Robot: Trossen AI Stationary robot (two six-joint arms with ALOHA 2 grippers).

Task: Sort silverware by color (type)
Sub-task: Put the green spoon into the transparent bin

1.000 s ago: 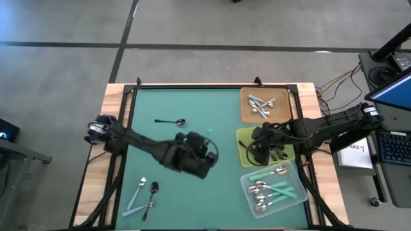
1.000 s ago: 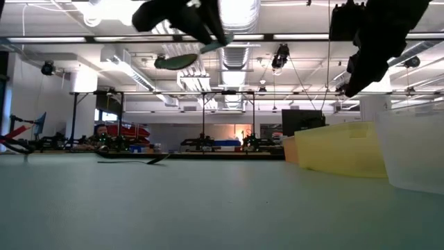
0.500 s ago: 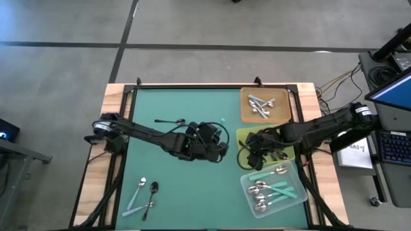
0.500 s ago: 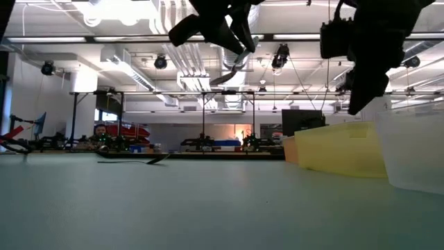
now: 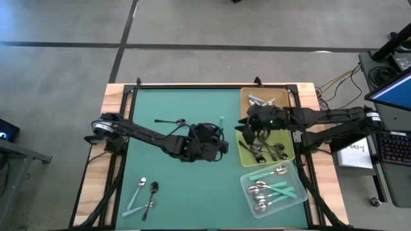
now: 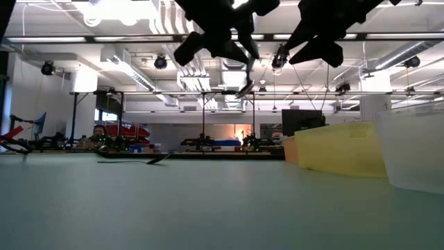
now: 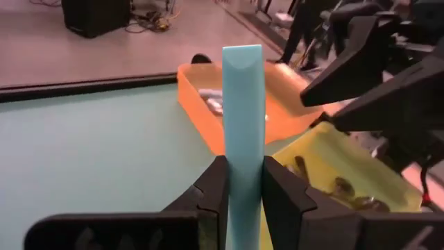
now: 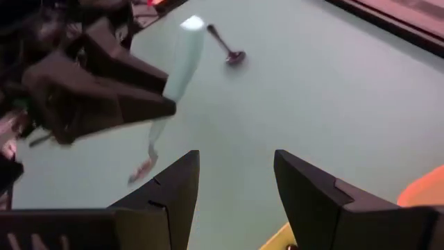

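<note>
Left tool (image 7: 243,191) is pinched tight on a flat, matte teal spoon (image 7: 243,132), handle sticking up and out past the fingers. From above it sits mid-frame, arm stretched in low from the left edge. Right tool (image 8: 232,191) hangs just right of centre with its chunky dark fingers spread apart, nothing in them, arm reaching in from the right edge.

On the smooth green worktop (image 5: 167,179): one black spoon (image 5: 170,121) upper left of centre, plus two blue-handled ones (image 5: 137,194) and a dark one (image 5: 151,196) close together lower left.

Three plastic trays on the right: orange tray (image 5: 245,110) with shiny silver spoons, yellow tray (image 5: 243,153) with dark ones, clear tray (image 5: 297,187) at lower right with teal-handled ones; too jumbled to count.
</note>
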